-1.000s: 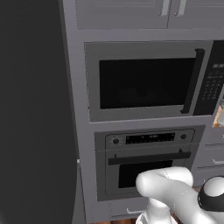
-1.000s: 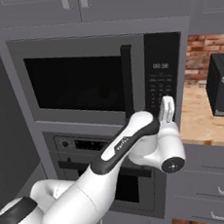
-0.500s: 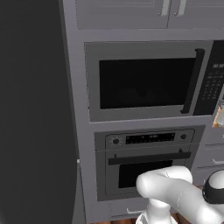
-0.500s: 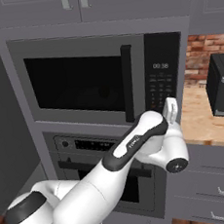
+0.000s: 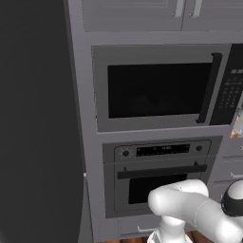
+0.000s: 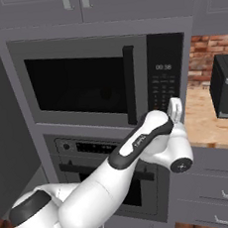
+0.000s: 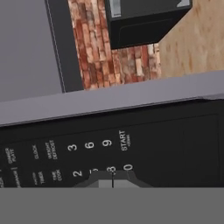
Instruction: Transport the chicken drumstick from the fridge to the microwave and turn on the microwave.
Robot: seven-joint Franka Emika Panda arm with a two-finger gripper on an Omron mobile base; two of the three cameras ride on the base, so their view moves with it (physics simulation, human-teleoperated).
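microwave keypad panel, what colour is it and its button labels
The keypad panel on the microwave is black with white labels, clearest in the hand view.

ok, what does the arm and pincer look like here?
Glossy white rounded arm links with dark joint bands, one carrying small white lettering, and a round cap at the wrist. The pincer is a pale, blocky part; its fingertips look dark grey.

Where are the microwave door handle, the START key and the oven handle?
microwave door handle point(image 6: 131, 84), right base view, mid bar.
START key point(image 7: 125, 140), hand view, its label.
oven handle point(image 5: 163, 171), left base view, bar's middle.
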